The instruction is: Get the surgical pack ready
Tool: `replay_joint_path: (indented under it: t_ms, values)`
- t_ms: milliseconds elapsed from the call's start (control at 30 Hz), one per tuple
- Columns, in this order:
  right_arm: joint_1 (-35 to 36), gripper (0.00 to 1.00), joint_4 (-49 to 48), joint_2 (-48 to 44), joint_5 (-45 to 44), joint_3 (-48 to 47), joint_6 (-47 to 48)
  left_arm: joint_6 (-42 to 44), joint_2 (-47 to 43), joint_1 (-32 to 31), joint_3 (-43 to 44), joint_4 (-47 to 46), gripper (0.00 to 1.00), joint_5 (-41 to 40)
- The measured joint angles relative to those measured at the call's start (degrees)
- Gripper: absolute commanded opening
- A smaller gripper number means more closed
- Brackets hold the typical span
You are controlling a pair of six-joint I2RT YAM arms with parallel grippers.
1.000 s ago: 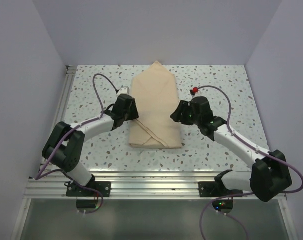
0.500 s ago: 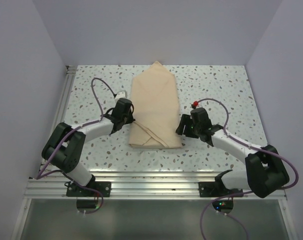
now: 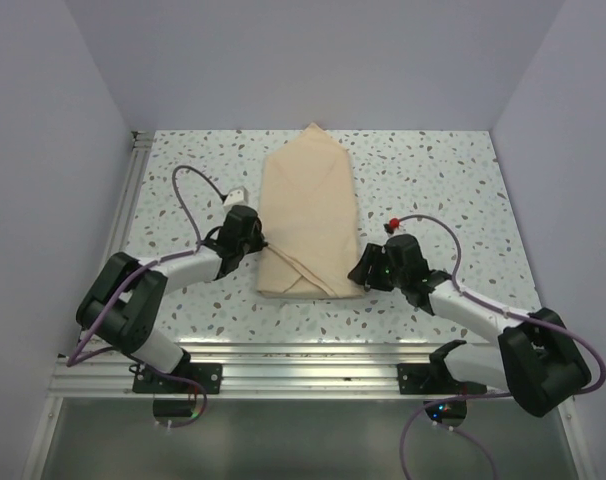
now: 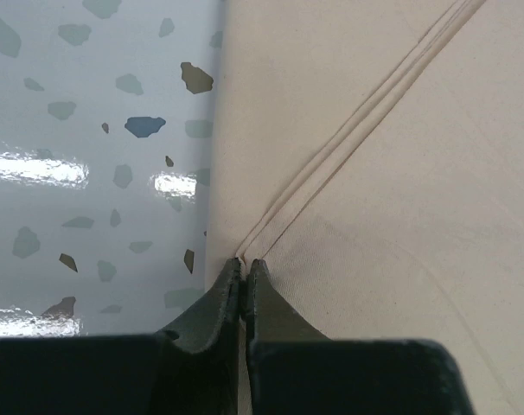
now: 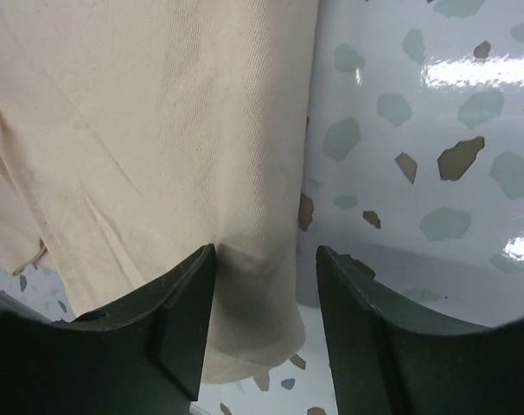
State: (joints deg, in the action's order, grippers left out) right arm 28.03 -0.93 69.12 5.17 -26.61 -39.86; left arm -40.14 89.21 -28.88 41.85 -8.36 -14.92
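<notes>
In the middle of the overhead view, the tan bundle (image 3: 308, 215) lies flat on the speckled table (image 3: 433, 170). It is a long folded parcel of cloth, running from a pointed flap at the top centre down to a squarer end just below the middle of the frame. Diagonal folds cross its lower part and meet in a V near the bottom edge.

At the bundle's lower left edge sits the left gripper (image 3: 259, 244), its arm reaching in from the lower left of the frame. From its own wrist camera the two dark fingers (image 4: 223, 298) are clenched tight together, their tips right at the spot where a stitched hem runs out to the side of the cloth. I cannot tell whether any fabric is caught between them. Speckled tabletop fills the left half of that view and tan cloth the right.

At the bundle's lower right corner is the right gripper (image 3: 359, 274), low over the table, its arm coming in from the lower right. Its jaws stand apart and hold nothing. In its wrist view the left finger (image 5: 188, 303) lies over the cloth and the other over bare table, so the bundle's side edge runs down between them, with the corner of the cloth showing at the bottom centre.
</notes>
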Motion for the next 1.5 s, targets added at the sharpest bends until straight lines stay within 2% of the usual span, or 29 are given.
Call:
replay_joint_path:
  t_ms: [267,500,867,900,967,1067,1200,1300,1433,1500]
  values:
    - [3.3,0.49,0.9,-4.1,0.5,1.9,-2.1,-2.3,-4.1,-0.4,-5.3,-2.3,0.0,0.3]
    - [9.8,0.46,1.2,-5.3,-3.0,2.9,-4.5,-2.8,-5.5,-1.0,-6.9,-2.6,0.0,-0.7]
    - [13.6,0.47,6.7,-14.3,-4.4,6.5,-8.5,-4.7,-9.1,-4.3,-10.3,-2.8,0.0,-2.1]
    - [13.7,0.5,7.6,-15.2,-4.4,6.6,-8.8,-4.9,-9.5,-4.7,-10.8,-2.8,0.06,-2.3]
    - [14.0,0.56,9.4,-16.9,-4.5,6.8,-9.2,-5.4,-10.0,-5.2,-11.2,-2.7,0.11,-2.4]
    - [14.1,0.59,13.1,-18.9,-5.1,6.4,-9.2,-5.7,-10.5,-5.3,-11.3,-1.8,0.27,-3.0]
    - [14.3,0.62,21.0,-18.7,-7.8,0.9,-7.1,-5.1,-12.3,-5.0,-11.3,1.5,0.55,-3.5]
    - [14.3,0.62,25.7,-16.1,-10.2,-7.0,-4.1,-4.1,-14.9,-4.2,-11.1,5.8,0.64,-3.6]
    - [13.1,0.59,28.0,-12.7,-11.8,-17.2,0.4,-2.1,-18.7,-2.5,-9.0,11.8,0.67,-3.7]
    - [10.3,0.57,28.2,-10.7,-10.6,-21.0,2.6,-0.8,-19.3,-0.9,-6.7,13.8,0.66,-3.5]
